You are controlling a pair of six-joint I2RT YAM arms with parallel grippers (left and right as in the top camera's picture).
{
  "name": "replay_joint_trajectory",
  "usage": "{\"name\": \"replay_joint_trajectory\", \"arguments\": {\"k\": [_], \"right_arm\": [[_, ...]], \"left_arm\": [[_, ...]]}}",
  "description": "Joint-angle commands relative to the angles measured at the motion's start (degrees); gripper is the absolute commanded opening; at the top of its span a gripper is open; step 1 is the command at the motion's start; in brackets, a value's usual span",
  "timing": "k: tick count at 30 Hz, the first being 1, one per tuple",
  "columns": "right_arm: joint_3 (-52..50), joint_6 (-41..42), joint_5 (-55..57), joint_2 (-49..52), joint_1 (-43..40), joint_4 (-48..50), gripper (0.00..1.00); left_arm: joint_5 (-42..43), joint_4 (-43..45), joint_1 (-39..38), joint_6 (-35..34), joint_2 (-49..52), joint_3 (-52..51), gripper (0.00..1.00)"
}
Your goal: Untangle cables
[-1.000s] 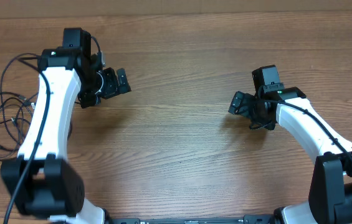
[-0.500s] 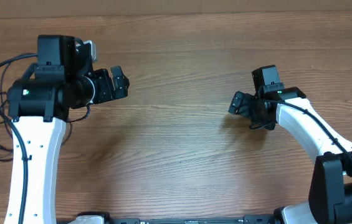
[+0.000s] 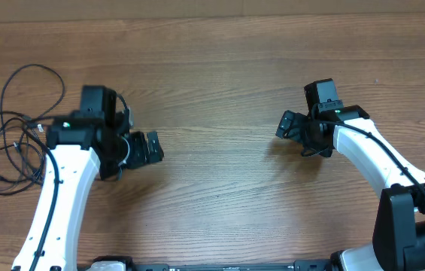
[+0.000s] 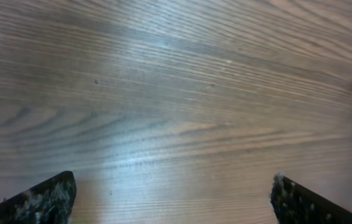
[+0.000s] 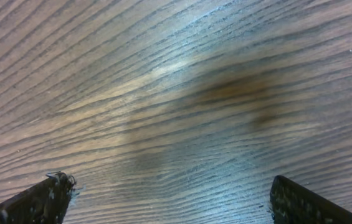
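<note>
The cables (image 3: pixel 13 135) lie as a heap of thin black loops at the far left of the wooden table, left of my left arm. My left gripper (image 3: pixel 152 148) is open and empty, pointing right over bare wood, well right of the cables. My right gripper (image 3: pixel 285 125) is open and empty over bare wood on the right half of the table. The left wrist view shows only wood between the spread fingers (image 4: pixel 172 196). The right wrist view shows the same between its fingers (image 5: pixel 169 193). No cable shows in either wrist view.
The wooden table (image 3: pixel 220 83) spans the whole view. Its far edge runs along the top of the overhead view.
My left arm has swung down and toward the front, its gripper now lower and slightly right. The cable loops it covered show again. The right arm has not moved.
</note>
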Motion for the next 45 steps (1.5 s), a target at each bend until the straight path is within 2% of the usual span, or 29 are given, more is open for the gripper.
{"name": "replay_joint_trajectory", "arguments": {"k": [1,7,11,18,21,26,30,34,45], "right_arm": [[-0.35,0.42,0.55,0.24,0.04,0.15,1.00],[-0.35,0.42,0.55,0.24,0.04,0.15,1.00],[-0.35,0.39,0.55,0.24,0.04,0.15,1.00],[-0.35,0.39,0.55,0.24,0.04,0.15,1.00],[-0.35,0.42,0.55,0.24,0.04,0.15,1.00],[-0.35,0.39,0.55,0.24,0.04,0.15,1.00],[-0.35,0.42,0.55,0.24,0.04,0.17,1.00],[-0.35,0.42,0.55,0.24,0.04,0.15,1.00],[-0.35,0.42,0.55,0.24,0.04,0.15,1.00]], "left_arm": [[0.07,2.16,-0.15,-0.76,-3.76,-7.15,1.00],[0.04,3.54,-0.15,-0.79,-7.67,-15.32,1.00],[0.20,11.74,-0.17,-2.23,-10.51,-20.61,1.00],[3.32,36.13,-1.51,-3.23,-14.47,-31.01,1.00],[3.30,49.55,-3.58,-3.08,-15.85,-35.76,1.00],[3.19,77.11,-8.09,-3.08,-18.88,-46.07,1.00],[3.23,91.67,-8.48,-3.13,-21.79,-52.81,1.00],[2.32,96.98,-8.28,-2.45,-25.40,-57.33,1.00],[-1.44,96.70,-8.26,-2.67,-34.88,-65.07,1.00]]}}
